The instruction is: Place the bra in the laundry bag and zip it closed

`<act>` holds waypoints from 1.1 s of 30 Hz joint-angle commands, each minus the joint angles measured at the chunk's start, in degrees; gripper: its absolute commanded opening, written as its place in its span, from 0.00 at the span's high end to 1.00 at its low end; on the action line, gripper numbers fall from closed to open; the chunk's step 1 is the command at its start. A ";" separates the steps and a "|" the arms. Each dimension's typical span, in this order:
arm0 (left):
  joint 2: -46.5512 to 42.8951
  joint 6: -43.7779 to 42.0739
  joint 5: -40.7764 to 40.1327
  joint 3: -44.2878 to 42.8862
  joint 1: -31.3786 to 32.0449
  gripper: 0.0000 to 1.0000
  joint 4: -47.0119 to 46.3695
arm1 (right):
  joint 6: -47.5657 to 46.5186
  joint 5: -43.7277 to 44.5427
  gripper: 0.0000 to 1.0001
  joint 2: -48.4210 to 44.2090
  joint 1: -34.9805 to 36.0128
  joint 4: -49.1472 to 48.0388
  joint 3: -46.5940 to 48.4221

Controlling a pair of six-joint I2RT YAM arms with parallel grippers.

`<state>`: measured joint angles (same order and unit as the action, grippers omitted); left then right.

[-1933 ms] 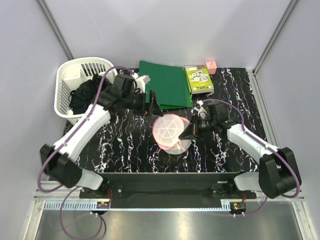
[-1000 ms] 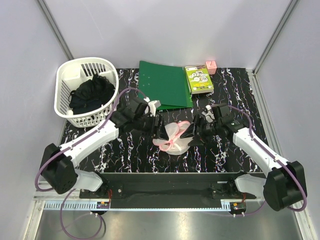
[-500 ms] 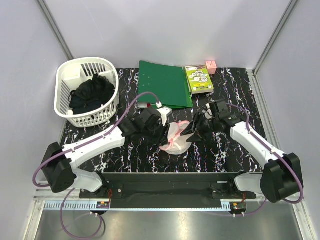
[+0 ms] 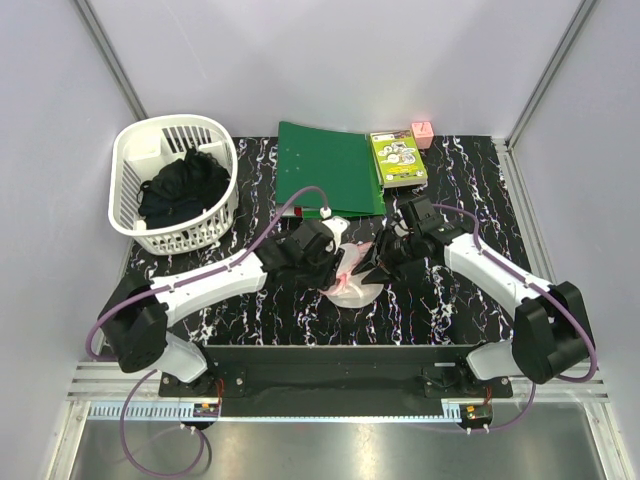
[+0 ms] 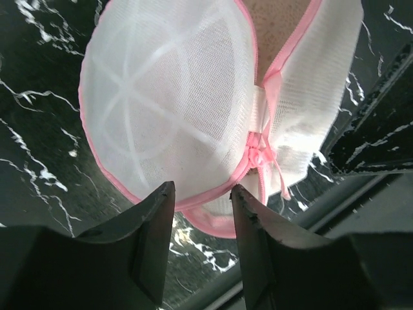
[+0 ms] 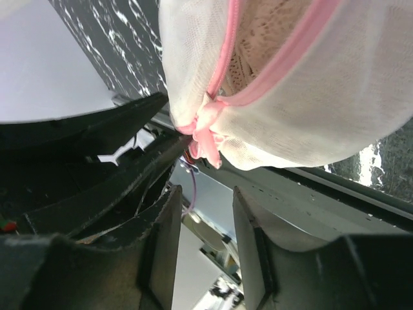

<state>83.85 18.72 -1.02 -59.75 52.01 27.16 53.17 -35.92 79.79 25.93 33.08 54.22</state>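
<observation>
Where the black, white-veined tabletop [image 4: 450,300] meets its far left corner: white slotted plastic basket [image 4: 130,150]. Mid-tabletop: round white mesh laundry bag [image 4: 352,288], pink-trimmed, partly unzipped, peach lace bra [image 6: 264,39] inside. Left gripper [image 5: 200,190] closing on the bag's rim; right gripper [image 6: 205,194] parted, just beside the pink zipper tab [image 6: 203,139].

Left tool [image 4: 333,263] opposite right tool [image 4: 374,268]

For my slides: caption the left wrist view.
Left gripper straddling the rim of the white mesh laundry bag, pink zipper partly open over the peach bra.
</observation>
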 commanded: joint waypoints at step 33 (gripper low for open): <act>-11.44 -6.77 -10.50 5.43 7.05 1.00 -18.81 | -4.39 4.63 0.58 -3.32 0.26 7.43 5.99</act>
<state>72.27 13.56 -12.21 -54.70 58.76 12.19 52.45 -33.32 79.53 25.93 37.56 58.11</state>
